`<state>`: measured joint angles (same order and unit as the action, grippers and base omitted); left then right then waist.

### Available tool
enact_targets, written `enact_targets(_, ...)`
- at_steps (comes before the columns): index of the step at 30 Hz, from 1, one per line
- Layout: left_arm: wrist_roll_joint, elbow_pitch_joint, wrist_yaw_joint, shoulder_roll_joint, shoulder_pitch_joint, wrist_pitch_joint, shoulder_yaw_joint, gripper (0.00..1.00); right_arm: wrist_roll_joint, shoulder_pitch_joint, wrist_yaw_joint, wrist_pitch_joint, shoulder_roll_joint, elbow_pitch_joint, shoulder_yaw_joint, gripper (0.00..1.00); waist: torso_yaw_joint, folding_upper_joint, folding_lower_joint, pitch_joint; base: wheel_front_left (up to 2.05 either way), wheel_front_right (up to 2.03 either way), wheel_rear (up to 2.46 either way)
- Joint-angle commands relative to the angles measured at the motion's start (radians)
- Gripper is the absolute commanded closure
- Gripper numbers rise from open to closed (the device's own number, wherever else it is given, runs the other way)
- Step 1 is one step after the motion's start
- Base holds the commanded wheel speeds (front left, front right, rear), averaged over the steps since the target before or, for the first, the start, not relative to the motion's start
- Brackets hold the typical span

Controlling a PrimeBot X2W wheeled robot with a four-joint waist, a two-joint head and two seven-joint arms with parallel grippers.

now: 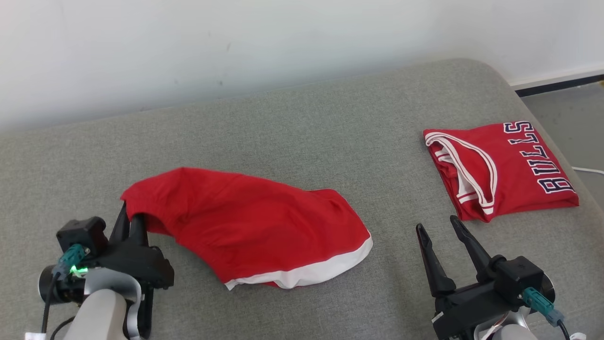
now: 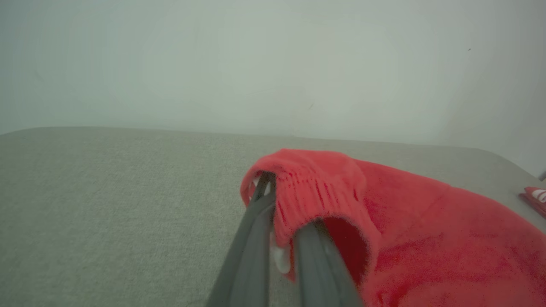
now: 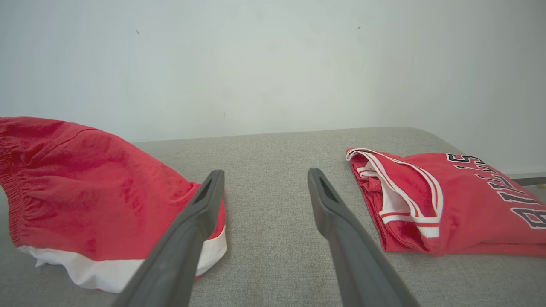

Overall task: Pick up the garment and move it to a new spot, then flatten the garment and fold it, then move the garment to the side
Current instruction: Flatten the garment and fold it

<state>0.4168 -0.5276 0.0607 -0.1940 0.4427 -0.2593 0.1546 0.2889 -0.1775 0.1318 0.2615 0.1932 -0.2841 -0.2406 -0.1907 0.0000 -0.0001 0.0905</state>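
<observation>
at the near left, your left arm's pale forearm [image 1: 101,311] rises from the bottom edge. its black wrist aims the left gripper [image 1: 131,222] away from you toward the far wall. the two dark fingers sit almost together, clenched on the ribbed waistband [image 2: 315,183] of the red fabric shorts with a white hem band [image 1: 255,222]. in the left wrist view one finger lies outside the waistband and the other goes in under it, with the cloth pinched between them. that left end of the shorts is held up off the grey fabric cushion [image 1: 302,132], and the cloth slopes down to the right from there. the rest of the shorts lies wrinkled on the cushion, left of centre, with the white hem band along the near right edge touching the surface.

to the right of the shorts, your right arm comes in from the near right corner, with its fingers pointing to the far side and leaning a little left. the right gripper [image 1: 436,223] is released, its fingers spread wide with bare cushion showing in the gap. it sits between the shorts and the folded red jersey with dark "bulls" lettering [image 1: 509,165], apart from both. you cannot tell whether its fingertips touch the cushion. the jersey lies on the far right of the cushion, with its white-trimmed opening facing left. behind it all stands a plain white wall [image 1: 236,38].
</observation>
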Motion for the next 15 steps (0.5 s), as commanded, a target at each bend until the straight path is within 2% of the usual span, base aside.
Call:
enact_targets(1,0.001,-0.02,-0.004,0.001,-0.003,0.002,0.0,0.0,0.003,0.009,-0.002,0.004,0.004,-0.001,-0.003,0.0,0.002,0.0,0.0001,-0.002,0.0,0.0,0.0)
enact_targets(8,0.03,-0.152,-0.029,0.02,0.005,0.01,0.008,0.0,0.007,0.013,-0.002,0.004,0.008,-0.002,-0.01,0.0,0.007,0.0,0.0001,-0.011,0.0,0.0,0.0)
enact_targets(15,0.022,-0.193,-0.046,0.037,-0.044,0.003,0.032,0.0,0.011,0.025,-0.002,0.004,0.013,-0.009,-0.005,0.0,0.023,0.0,0.0001,-0.033,0.0,0.0,0.0)
